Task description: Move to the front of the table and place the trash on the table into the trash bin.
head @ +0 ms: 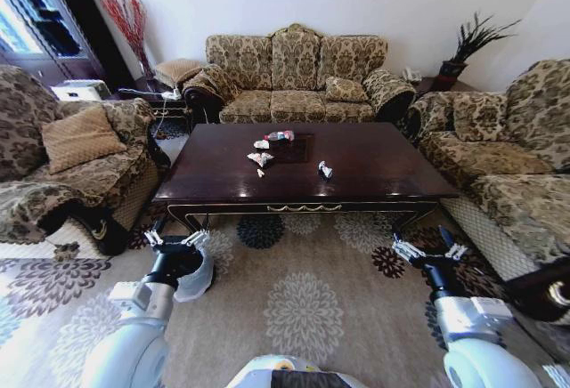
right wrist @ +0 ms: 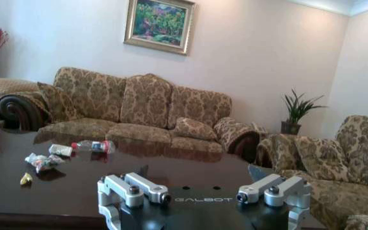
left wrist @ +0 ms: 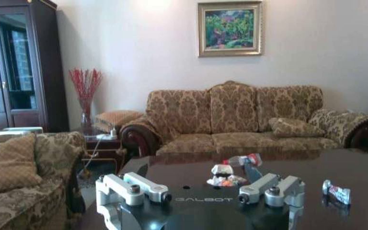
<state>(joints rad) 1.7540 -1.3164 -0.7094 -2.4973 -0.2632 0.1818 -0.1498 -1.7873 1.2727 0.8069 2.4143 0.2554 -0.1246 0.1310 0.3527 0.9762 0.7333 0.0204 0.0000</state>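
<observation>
The dark glossy table [head: 392, 167] stands just ahead of me on the rug. On its middle lies the trash: a small clear bottle with a red label [head: 280, 136], a white scrap [head: 261, 145], a crumpled wrapper [head: 261, 158] and another wrapper [head: 325, 170]. The trash bin [head: 198, 279], lined with a white bag, sits on the floor at the table's near left corner, partly behind my left arm. My left gripper [head: 176, 238] hovers open above it. My right gripper [head: 430, 251] is open near the table's near right corner. The left wrist view shows the bottle [left wrist: 245, 160] beyond the open left gripper [left wrist: 203, 189].
A patterned sofa [head: 298, 76] runs behind the table. An armchair [head: 71, 165] is at the left and another sofa [head: 508, 165] at the right. A small side table [head: 160, 99] stands at the back left. Open rug [head: 303, 308] lies between my arms.
</observation>
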